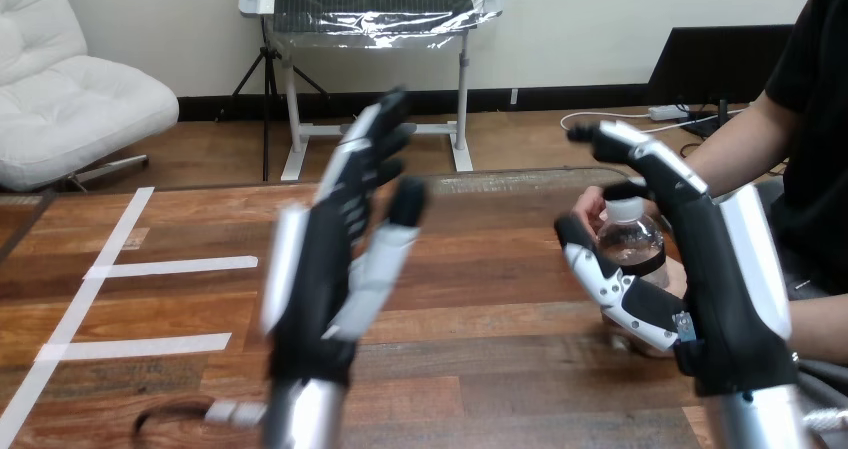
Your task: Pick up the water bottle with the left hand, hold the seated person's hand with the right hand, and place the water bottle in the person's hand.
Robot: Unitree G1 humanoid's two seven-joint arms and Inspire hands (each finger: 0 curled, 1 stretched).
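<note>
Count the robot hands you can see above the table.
2. The left hand is raised, open, over the table's middle; the right hand is at the right, open, in front of the water bottle.

the table is of reddish-brown wooden planks, their grain running from 9 to 3 o'clock. white tape lies flat on its 9 o'clock side: a long strip slants from 10 o'clock down to 8 o'clock, and from it an upper strip and a lower strip run toward 3 o'clock. at 3 o'clock a water bottle is upright; its base is hidden, so whether it rests on the wood cannot be told.
</note>
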